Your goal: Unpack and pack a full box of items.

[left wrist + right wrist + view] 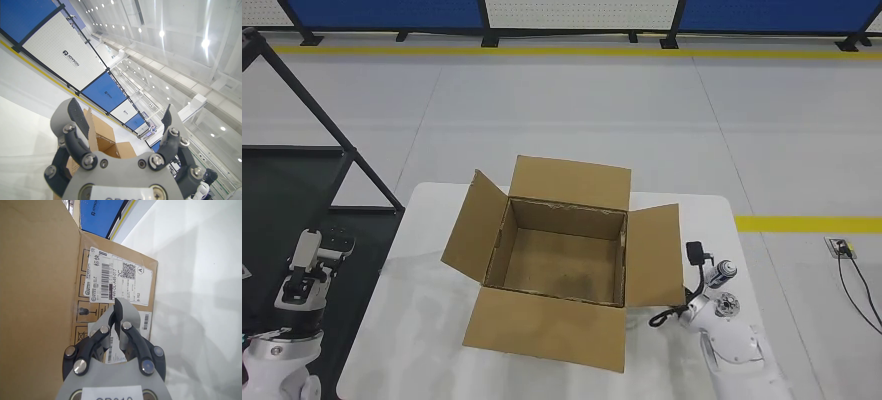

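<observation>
Top view: a brown cardboard box (547, 328), its four flaps folded outward, is seen at the middle of a white table (407, 310). The right gripper (115, 306), fingers pressed together on nothing, is held beside the box's labelled right wall. The left gripper (121, 106), fingers spread wide, is held beyond the table's left edge.

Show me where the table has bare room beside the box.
Widest bare patch: the table between the left flap of the cardboard box and the table's left edge, down to the near corner. The box floor is bare too. Crowded on the right: the right gripper sits beside the right flap.
</observation>
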